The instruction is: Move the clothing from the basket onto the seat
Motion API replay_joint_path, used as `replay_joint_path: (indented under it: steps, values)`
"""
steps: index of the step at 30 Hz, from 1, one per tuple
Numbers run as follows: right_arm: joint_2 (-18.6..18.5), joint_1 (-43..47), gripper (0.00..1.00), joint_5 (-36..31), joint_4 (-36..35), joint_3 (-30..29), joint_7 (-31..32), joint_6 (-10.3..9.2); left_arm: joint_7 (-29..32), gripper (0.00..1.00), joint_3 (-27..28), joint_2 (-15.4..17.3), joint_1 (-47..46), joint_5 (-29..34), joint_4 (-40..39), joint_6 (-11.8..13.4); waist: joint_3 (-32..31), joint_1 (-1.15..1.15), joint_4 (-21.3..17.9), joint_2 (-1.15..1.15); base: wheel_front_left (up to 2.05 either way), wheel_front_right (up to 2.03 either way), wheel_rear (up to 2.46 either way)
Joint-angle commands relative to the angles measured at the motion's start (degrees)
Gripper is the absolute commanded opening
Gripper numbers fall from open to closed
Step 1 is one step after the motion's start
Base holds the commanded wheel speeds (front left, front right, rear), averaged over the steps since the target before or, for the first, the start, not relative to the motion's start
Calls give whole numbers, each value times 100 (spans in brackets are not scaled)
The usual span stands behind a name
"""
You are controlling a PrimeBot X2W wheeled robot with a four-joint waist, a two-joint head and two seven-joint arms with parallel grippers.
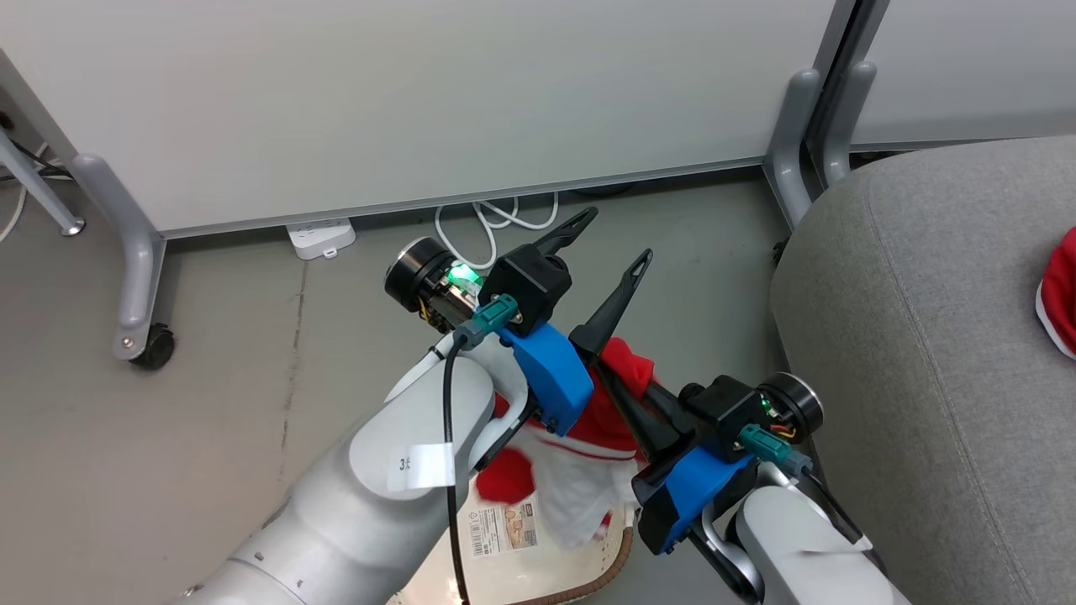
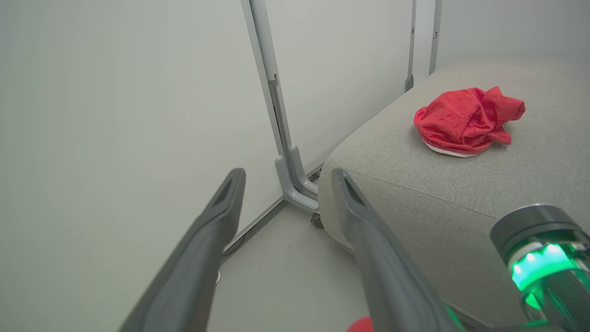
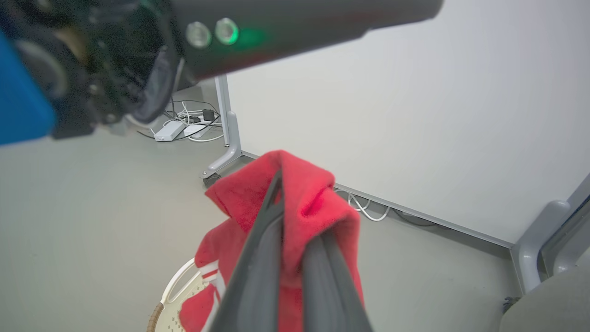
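My right gripper [image 1: 609, 370] is shut on a red garment [image 1: 626, 363] with white trim, which hangs down into the cream basket [image 1: 620, 561]. In the right wrist view the red garment [image 3: 304, 203] drapes over my shut right gripper [image 3: 295, 207], above the basket [image 3: 159, 311]. My left gripper [image 1: 616, 239] stands open with nothing between its fingers, just above and to the left of the held cloth. In the left wrist view the left gripper [image 2: 286, 180] points toward the grey seat [image 2: 415, 184]. Another red garment [image 2: 465, 121] lies bunched on the seat [image 1: 925, 336], its edge [image 1: 1061, 290] showing at far right.
White partition panels [image 1: 420, 101] stand behind on grey legs with castors [image 1: 151, 346]. A white power strip [image 1: 321, 238] and looped white cables [image 1: 496, 220] lie on the grey floor by the panel. A grey partition foot [image 1: 790, 160] stands close to the seat's corner.
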Motion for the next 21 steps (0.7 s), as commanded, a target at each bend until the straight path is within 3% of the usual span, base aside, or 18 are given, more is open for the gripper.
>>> replay_joint_path:
  steps: [1,21]
  values:
    - [11,37,0,-45,-44,-58,-7,1,-29,100,29,-2,11,27,8,15,29,0,-36,0,0,0,0]
    - [-148,-237,0,-297,-573,-1610,-7,1,-29,100,26,48,-77,283,-78,27,642,0,-805,0,0,0,0]
